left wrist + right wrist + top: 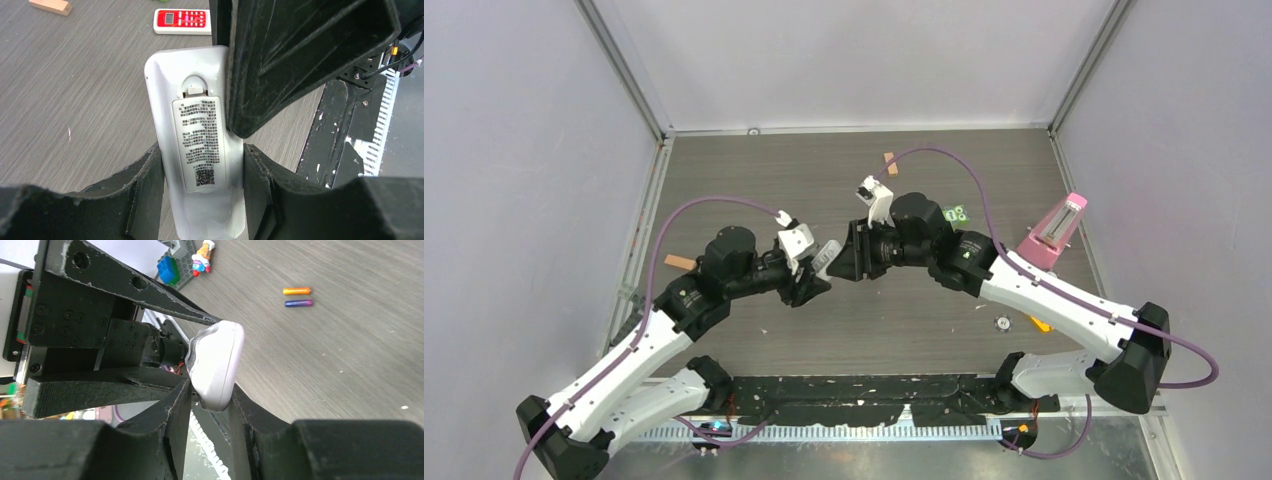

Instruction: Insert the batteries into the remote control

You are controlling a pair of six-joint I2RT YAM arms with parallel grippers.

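Observation:
The white remote control (165, 100) is held above the table with its labelled back and battery cover facing the left wrist camera. My left gripper (202, 155) is shut on its lower body. My right gripper (212, 390) is still part open around the thickness of the remote's end (220, 360), and one of its fingers (280, 60) lies on the back beside the cover. In the top view the two grippers meet mid-table at the remote (827, 255). The orange battery (297, 290) and the dark blue-purple battery (298, 303) lie side by side on the table, away from both grippers.
A shorter red-faced remote (182, 21) and a tan wooden block (50, 5) lie on the table. A pink object (1056, 230) stands at the right. Toy bricks (172, 267) sit beyond the batteries. A black strip (874, 390) runs along the near edge.

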